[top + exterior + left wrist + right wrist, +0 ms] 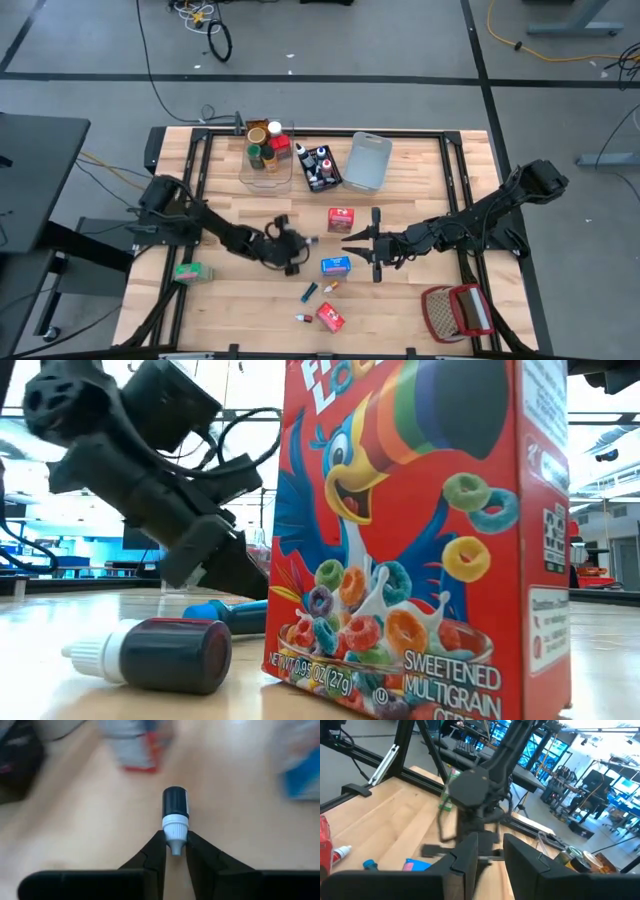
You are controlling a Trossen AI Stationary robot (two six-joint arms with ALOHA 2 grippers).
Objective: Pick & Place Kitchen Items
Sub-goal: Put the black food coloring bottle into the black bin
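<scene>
The left gripper [175, 851] pinches a small dropper bottle [175, 817] by its cap; several boxes [341, 219] apparently remain on the table [400, 300].

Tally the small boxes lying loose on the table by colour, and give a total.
Red boxes: 2
Blue box: 1
Green box: 1
Total: 4
</scene>
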